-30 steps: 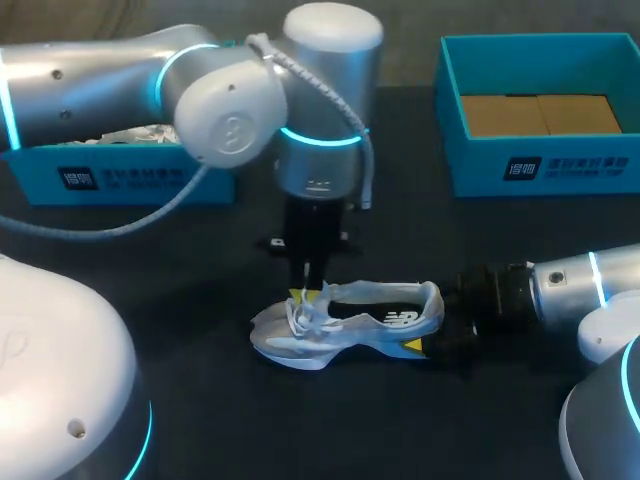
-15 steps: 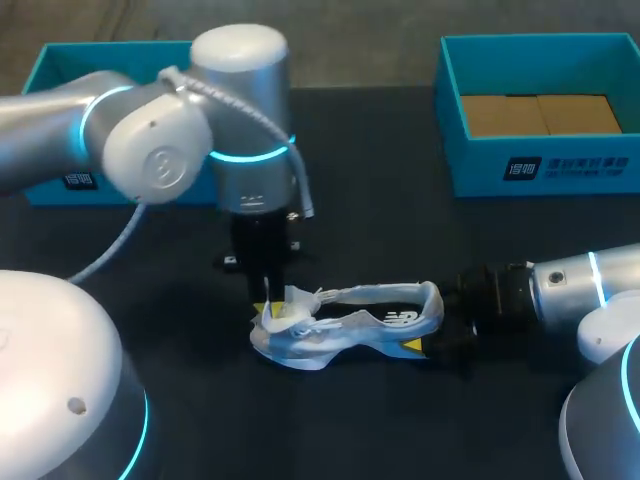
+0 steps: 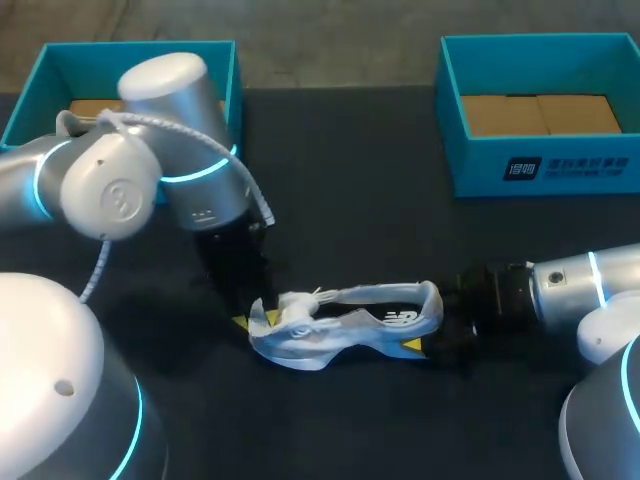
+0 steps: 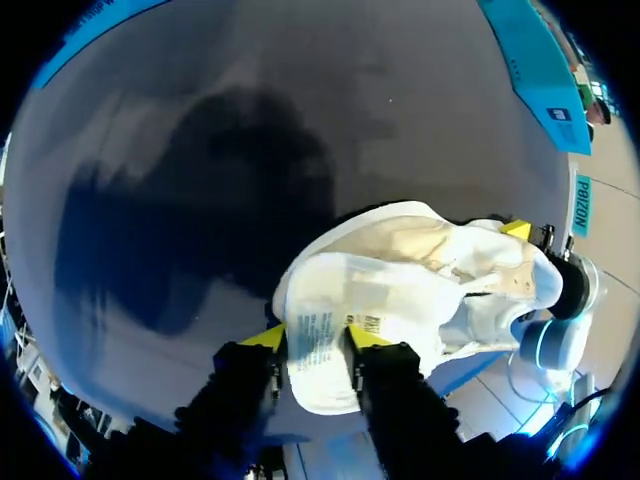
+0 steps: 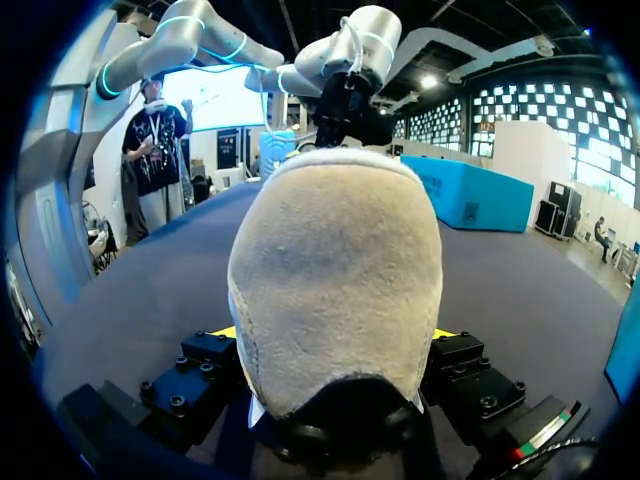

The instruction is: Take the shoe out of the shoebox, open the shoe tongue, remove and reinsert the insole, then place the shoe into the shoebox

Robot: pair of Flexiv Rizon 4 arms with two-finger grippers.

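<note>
- Lying on the black table (image 3: pixel 360 220), the shoe (image 3: pixel 350 322) is out in the open, well apart from both teal boxes, and sits nearer the front edge than they do.
- It is white and grey and stands on its sole, side-on in the head view, with its toe toward the left arm and its heel toward the right arm.
- The left gripper (image 3: pixel 258 318) comes down at the toe end. In the left wrist view this gripper (image 4: pixel 316 336) has its two yellow tips pressed on either side of the tongue (image 4: pixel 322 295), so the jaws are narrow and clamped on that flap.
- The tongue is drawn out of the shoe's mouth, showing its pale underside with a printed label. Behind it the beige inside of the shoe (image 4: pixel 410 240) lies open to view.
- The white laces (image 3: pixel 303 303) are bunched loosely just beside the left gripper.
- The right gripper (image 3: pixel 437 345) lies low and level at the heel end. In the right wrist view this gripper (image 5: pixel 335 335) has a yellow tip showing on each side of the heel (image 5: pixel 335 240). Its jaws are set fairly wide and hold the heel between them.
- The heel's grey, fuzzy back fills the space ahead of the right gripper.
- The right box (image 3: pixel 540 172) stands at the far right of the table with a brown cardboard floor showing inside.
- The left box (image 3: pixel 40 70) stands at the far left, partly behind the left arm, with some brown showing inside it too.
</note>
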